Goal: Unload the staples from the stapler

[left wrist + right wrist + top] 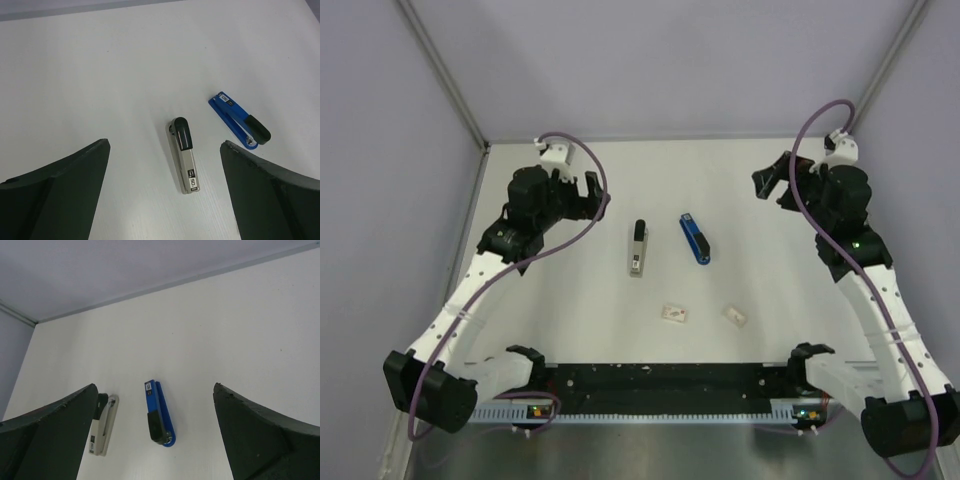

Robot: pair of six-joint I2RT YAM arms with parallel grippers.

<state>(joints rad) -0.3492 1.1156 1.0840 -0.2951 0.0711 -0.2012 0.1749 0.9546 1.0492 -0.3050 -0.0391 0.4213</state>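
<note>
Lilac walls close in a white table (570, 290), and nearly everything on it sits around its middle. The blue stapler (695, 239) lies flat just toward 1 o'clock of the table's centre, its long axis running from about 11 to 5 o'clock. It looks closed, with nothing touching it. The grey stapler (637, 249) lies near it at its 9 o'clock, almost parallel but apart. That gap seems wide enough to let fingers come down on either side of the blue one without nudging its neighbour.

Two small pale bits (674, 314) (735, 316) rest toward 6 o'clock of the staplers. They may be staple packets, but they are too small to tell.

The left fingers (65, 195) hang at about 10 o'clock of the staplers, spread wide and holding nothing. The right fingers (260, 435) hang at about 2 o'clock, equally spread and empty. Each arm reaches in from its own side, so the overhead view of both staplers is unblocked. The right wrist camera also frames the blue stapler between its own fingers. This reads as a ready stance for an approach, not a grasp.

Judging by this, unloading has not begun. One arm would probably need to pin the stapler's body while the other opens it to reach the staples.
</note>
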